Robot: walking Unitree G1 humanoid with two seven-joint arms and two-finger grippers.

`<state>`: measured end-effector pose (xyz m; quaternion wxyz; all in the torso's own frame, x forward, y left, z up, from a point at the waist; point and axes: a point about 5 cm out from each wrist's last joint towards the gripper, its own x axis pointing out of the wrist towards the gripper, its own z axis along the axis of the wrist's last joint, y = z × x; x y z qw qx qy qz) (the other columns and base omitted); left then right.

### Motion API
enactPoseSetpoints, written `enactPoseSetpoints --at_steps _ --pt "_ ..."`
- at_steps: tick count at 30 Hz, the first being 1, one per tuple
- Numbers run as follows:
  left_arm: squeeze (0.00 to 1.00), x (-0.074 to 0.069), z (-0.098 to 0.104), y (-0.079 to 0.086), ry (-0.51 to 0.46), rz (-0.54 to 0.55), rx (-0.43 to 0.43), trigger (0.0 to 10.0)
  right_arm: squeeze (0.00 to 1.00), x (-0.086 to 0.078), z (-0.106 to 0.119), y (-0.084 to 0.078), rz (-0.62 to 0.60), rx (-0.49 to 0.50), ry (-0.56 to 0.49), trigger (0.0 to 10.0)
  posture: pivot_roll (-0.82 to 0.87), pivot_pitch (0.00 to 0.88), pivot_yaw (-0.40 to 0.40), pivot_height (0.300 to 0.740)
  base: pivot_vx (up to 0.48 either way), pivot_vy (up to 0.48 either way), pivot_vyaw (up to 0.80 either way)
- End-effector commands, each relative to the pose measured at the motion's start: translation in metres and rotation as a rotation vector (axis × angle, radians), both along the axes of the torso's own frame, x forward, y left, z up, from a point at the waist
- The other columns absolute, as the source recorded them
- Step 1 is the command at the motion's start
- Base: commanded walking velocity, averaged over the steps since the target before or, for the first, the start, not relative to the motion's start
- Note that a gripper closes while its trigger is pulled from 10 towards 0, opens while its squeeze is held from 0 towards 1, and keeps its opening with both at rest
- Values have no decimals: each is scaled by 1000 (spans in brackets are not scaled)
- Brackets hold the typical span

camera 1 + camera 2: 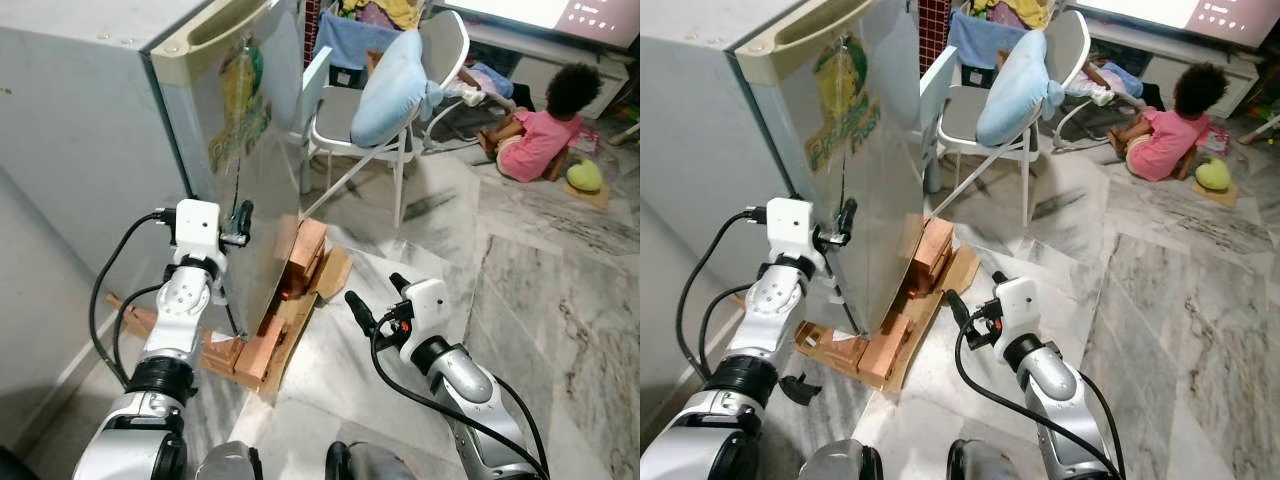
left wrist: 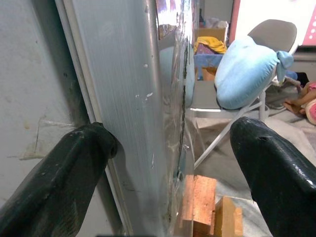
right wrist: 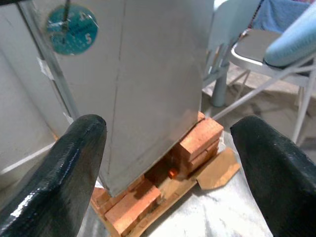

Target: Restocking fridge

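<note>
The grey fridge (image 1: 80, 130) stands on orange bricks (image 1: 305, 250) and a sheet of cardboard (image 1: 335, 272). Its silver door (image 1: 255, 150) carries a green and yellow sticker (image 1: 840, 105). My left gripper (image 1: 238, 226) is raised at the door's free edge and open. In the left wrist view one finger (image 2: 74, 168) lies at the seam between door and body, and the other finger (image 2: 276, 163) is out in front of the door. Low and to the right, my right gripper (image 1: 378, 297) hangs open over the floor, pointing at the fridge's base, with nothing between its fingers.
A white folding chair (image 1: 345, 110) with a pale blue cushion (image 1: 395, 85) stands just behind the fridge door. A person in pink (image 1: 540, 135) sits on the marble floor (image 1: 540, 290) at the far right, beside a green object (image 1: 585, 176).
</note>
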<state>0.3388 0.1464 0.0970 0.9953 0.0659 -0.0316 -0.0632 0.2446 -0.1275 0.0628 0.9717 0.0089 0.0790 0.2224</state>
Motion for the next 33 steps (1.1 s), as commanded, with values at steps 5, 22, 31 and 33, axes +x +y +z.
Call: enactPoseSetpoints --at_steps 5,22,31,33 --pt "0 5 26 -60 -95 -302 17 10000 0 0 1 -5 -16 -1 -7 10000 -34 50 -48 740 0 0 0" --pt "0 -19 4 -73 -53 -543 170 10000 0 4 -2 -4 -73 -3 -5 10000 -19 36 -52 740 0 0 -72" --pt "0 -22 -4 -54 -38 -467 150 10000 0 4 -3 0 -73 3 -11 10000 -22 26 -45 740 61 -344 -800" --pt "0 -26 -8 -52 -25 -464 147 10000 0 3 -3 0 -75 3 -10 10000 -29 19 -42 740 0 -416 -800"
